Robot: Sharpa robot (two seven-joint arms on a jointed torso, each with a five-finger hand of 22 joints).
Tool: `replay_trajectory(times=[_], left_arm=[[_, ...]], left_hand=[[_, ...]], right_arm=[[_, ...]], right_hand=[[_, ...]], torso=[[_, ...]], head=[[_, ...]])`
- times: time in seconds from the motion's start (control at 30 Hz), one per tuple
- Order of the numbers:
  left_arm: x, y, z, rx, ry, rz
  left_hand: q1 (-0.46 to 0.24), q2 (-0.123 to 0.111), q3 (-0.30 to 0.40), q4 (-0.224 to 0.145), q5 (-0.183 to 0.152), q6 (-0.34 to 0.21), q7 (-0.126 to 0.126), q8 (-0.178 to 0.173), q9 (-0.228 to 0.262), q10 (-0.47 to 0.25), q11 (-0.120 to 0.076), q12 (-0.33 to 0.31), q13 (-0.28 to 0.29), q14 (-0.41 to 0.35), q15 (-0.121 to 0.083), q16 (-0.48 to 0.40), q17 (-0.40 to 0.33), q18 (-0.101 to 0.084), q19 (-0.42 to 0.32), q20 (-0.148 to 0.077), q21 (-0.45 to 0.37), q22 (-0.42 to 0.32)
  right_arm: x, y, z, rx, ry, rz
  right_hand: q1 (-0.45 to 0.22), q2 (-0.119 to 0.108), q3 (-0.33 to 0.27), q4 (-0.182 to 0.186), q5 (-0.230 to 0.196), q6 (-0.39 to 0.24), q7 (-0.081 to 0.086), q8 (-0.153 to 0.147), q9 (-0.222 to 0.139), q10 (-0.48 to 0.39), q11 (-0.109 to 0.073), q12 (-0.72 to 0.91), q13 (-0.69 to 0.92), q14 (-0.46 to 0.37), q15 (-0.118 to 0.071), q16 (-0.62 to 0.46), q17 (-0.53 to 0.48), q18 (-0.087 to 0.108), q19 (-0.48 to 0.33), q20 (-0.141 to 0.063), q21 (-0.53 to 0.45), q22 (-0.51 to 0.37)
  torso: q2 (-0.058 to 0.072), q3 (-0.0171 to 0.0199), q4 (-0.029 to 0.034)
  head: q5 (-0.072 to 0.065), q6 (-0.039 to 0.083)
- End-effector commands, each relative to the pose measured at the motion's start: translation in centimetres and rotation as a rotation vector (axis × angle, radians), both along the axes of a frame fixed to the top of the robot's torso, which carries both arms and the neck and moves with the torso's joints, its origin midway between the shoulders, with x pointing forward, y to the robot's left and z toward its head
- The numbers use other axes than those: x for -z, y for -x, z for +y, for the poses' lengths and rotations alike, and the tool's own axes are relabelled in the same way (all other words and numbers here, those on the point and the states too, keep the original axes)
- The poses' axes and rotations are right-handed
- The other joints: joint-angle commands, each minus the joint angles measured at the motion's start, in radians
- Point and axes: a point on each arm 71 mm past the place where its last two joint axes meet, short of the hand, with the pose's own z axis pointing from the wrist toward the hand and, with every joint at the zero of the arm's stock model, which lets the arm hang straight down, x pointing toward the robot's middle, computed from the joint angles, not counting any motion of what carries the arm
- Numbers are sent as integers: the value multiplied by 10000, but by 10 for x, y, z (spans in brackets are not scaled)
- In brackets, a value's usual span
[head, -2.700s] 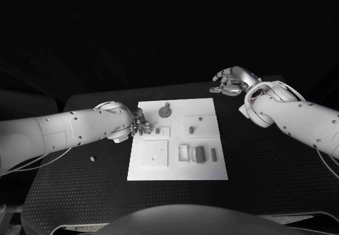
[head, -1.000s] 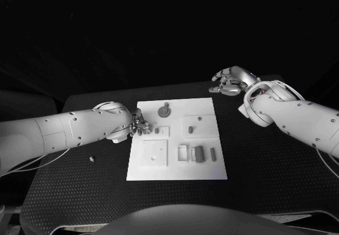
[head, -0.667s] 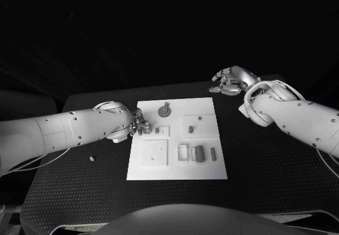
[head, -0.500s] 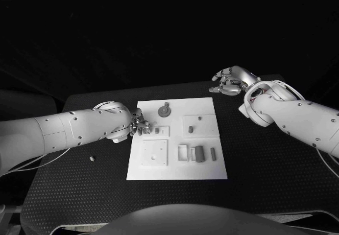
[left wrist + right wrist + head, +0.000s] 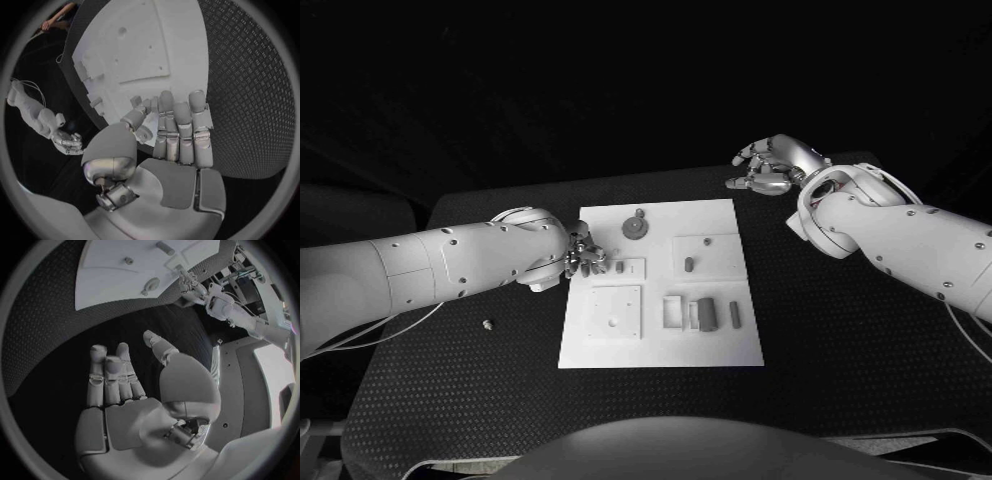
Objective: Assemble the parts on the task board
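The white task board [image 5: 661, 345] lies in the middle of the table. On it are a round grey disc [image 5: 636, 228], a short peg [image 5: 689, 264], several grey blocks [image 5: 705, 313] and a slim bar [image 5: 736, 315]. My left hand [image 5: 584, 255] rests at the board's left edge beside a small square socket [image 5: 630, 268]. Its fingers [image 5: 180, 125] lie straight and close together with the thumb tucked against them; whether a part is pinched there is hidden. My right hand [image 5: 769, 167] hovers beyond the board's far right corner, fingers [image 5: 109, 372] apart and palm empty.
A small loose piece [image 5: 488, 324] lies on the black table left of the board. A square plate with holes [image 5: 615, 310] sits at the board's near left. The board [image 5: 125, 275] and my left hand [image 5: 186, 282] also appear across the table in the right wrist view.
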Motion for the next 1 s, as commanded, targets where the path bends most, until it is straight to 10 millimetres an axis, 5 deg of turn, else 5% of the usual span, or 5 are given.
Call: replay_trajectory(times=[0.03,0.53,0.63,0.8,1.0], left_arm=[[1,1,-3,93,122,194],[1,1,-1,-9,85,155],[1,1,-1,-27,63,172],[1,1,-1,-38,46,181],[1,1,-1,-36,48,171]], left_hand=[[97,219,63,-9,-16,94,-15,48,10,73,-15,30,10,11,-55,49,17,171,31,-36,33,229],[177,214,57,-17,-95,95,-14,38,11,77,-19,33,13,0,-70,74,35,165,11,-45,85,227],[76,-70,-53,25,-398,38,15,-4,-3,27,3,3,-1,-47,-70,43,21,150,-31,-46,97,207],[-402,-593,-388,125,-420,-20,47,-50,-14,-39,34,-22,-24,-93,-54,-10,-22,131,-90,-43,83,182],[-958,-823,-1130,34,-278,-46,42,-57,11,-71,27,-3,-24,-117,-72,8,-32,151,-127,-62,88,180]], right_arm=[[0,0,1,-84,37,54],[0,0,1,-78,37,52],[1,0,1,-76,38,52],[0,0,1,-72,34,45],[0,0,0,-66,35,42]], right_hand=[[-66,57,-11,74,-12,-87,150,31,-14,-31,-23,58,-11,-30,-11,-60,-12,153,5,-32,-56,106],[-68,55,-13,78,-12,-90,151,31,-18,-32,-23,60,-14,-32,-11,-60,-14,153,4,-31,-59,107],[-69,53,-14,79,-12,-90,151,31,-19,-33,-23,60,-14,-32,-10,-60,-14,153,4,-31,-60,107],[-70,49,-15,80,-12,-93,152,29,-20,-36,-22,59,-16,-35,-10,-61,-15,153,2,-31,-62,107],[-71,45,-15,80,-12,-100,153,26,-23,-40,-20,58,-18,-38,-9,-64,-16,153,-1,-30,-65,107]], torso=[[2,-4,0],[4,-10,3],[4,-8,1],[2,-5,0],[3,-3,0]], head=[[-4,0],[0,0],[2,0],[-1,0],[-12,0]])
